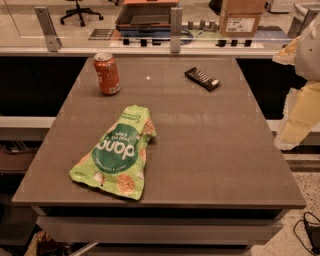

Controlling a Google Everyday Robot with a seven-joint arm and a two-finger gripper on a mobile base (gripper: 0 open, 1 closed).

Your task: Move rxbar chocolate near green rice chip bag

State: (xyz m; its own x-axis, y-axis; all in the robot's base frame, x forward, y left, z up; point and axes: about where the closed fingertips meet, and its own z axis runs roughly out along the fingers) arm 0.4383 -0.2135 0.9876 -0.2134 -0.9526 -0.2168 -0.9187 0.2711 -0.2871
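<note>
Camera view: rxbar chocolate (202, 78) at 1 o'clock on bench (215, 165), green rice chip bag (118, 155) at 7. Pincer (299, 117) off-bench at 3 o'clock — open, empty. Risk: flat bar likely skids when pinched.

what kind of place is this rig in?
Likely an office or lab: a rolling office chair and cardboard box stand behind a glass partition, past the table. The tool hangs at the right edge, beside the table.
</note>
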